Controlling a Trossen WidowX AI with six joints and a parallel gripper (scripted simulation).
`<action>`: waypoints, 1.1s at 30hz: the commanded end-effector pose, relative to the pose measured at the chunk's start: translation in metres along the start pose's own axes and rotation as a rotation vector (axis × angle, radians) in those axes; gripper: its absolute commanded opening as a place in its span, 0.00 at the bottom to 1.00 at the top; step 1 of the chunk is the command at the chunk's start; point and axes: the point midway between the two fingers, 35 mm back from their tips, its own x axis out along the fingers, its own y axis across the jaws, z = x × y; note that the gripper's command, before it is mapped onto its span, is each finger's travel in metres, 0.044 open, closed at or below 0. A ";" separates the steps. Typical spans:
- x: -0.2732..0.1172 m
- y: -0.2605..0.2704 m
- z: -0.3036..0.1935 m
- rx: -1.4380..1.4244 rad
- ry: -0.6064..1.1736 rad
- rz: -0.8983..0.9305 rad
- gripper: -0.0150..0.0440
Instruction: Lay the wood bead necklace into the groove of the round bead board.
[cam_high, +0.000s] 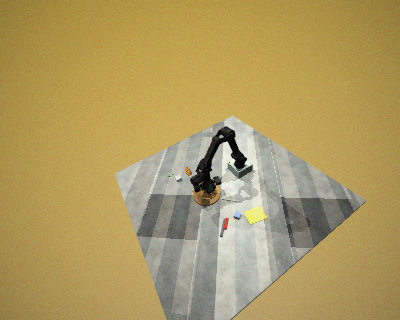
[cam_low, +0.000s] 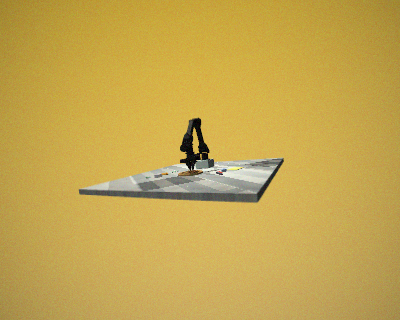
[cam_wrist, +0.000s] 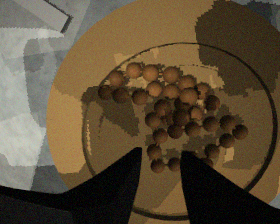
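One striped table (cam_high: 235, 280) (cam_low: 165, 190) (cam_wrist: 15, 100) appears whole only in the exterior view; the wrist view alone resolves the round board's (cam_high: 196, 198) (cam_low: 181, 174) (cam_wrist: 65, 125) dark groove (cam_wrist: 275, 125) and individual beads. The necklace (cam_wrist: 180, 117) lies bunched on the board, mostly inside the groove, centre frame, chiefly above the claw's (cam_high: 206, 190) (cam_low: 191, 170) (cam_wrist: 161, 151) parted, unloaded fingertips.

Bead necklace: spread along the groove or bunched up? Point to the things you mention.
Bunched: the necklace (cam_wrist: 171, 91) lies in crowded, doubled rows mostly inside the board's (cam_wrist: 67, 120) dark groove ring.
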 end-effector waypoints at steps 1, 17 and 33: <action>0.009 0.004 -0.002 -0.006 0.005 0.010 0.46; 0.009 0.002 -0.001 -0.002 0.002 0.007 0.37; 0.009 0.002 -0.001 -0.002 0.002 0.007 0.25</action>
